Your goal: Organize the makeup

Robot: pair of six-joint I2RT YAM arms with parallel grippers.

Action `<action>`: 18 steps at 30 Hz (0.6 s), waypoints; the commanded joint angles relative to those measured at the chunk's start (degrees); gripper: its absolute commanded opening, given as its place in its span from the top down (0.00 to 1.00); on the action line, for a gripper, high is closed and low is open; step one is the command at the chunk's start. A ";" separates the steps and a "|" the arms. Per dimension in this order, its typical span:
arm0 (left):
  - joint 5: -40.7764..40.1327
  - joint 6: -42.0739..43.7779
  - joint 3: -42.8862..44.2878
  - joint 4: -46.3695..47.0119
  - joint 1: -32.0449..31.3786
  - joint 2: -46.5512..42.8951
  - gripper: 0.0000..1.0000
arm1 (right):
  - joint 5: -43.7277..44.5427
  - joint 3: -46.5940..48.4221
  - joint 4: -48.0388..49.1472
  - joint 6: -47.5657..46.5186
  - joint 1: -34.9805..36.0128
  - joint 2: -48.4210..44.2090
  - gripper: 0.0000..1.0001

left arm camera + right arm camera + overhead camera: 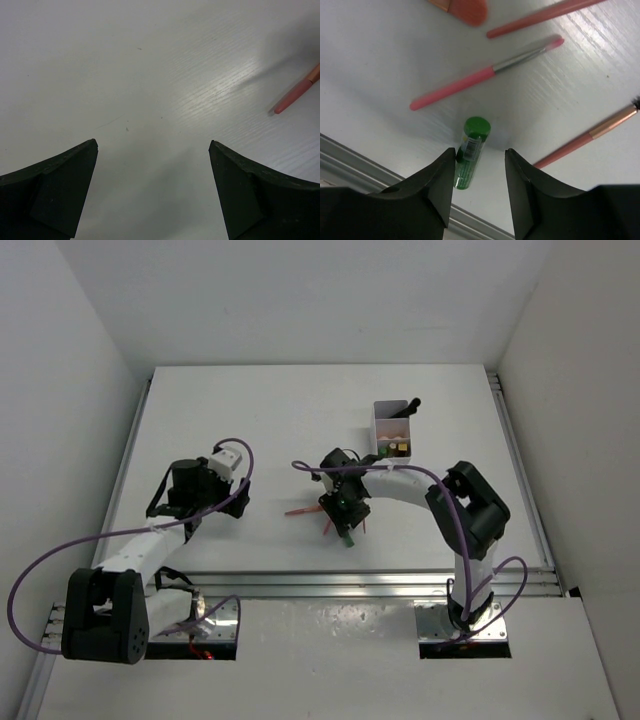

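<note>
Left arm (140,545): white tubular links joined by black motor housings.
Right arm (400,480): same white-and-black build, with bulkier black joints.
Cables (38,562): thin, purple, one along each arm.
Base plates (435,625): bare metal, rectangular.
Left fingers (55,195): matte black, wedge-shaped.
Right fingers (432,195): matte black, bevelled inner faces, blunt tips.

White table (260,420), white box (377,432), aluminium rail (330,585)

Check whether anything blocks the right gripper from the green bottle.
Nothing visible does. The green bottle lies directly between the open jaws of the right gripper, nearer one jaw. The pink brushes lie beyond it, out of the way.
</note>
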 commanded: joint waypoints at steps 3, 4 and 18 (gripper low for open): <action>0.24 0.25 -0.17 1.49 -0.29 -1.98 0.00 | 0.77 2.80 1.32 0.72 0.24 2.10 0.60; 0.24 0.25 -0.17 1.49 -0.29 -1.98 0.00 | 0.95 2.97 1.58 0.63 0.23 2.45 0.60; -0.29 0.25 -0.70 1.49 -0.29 -1.98 0.00 | -0.26 5.87 -0.26 0.80 -2.22 1.40 1.00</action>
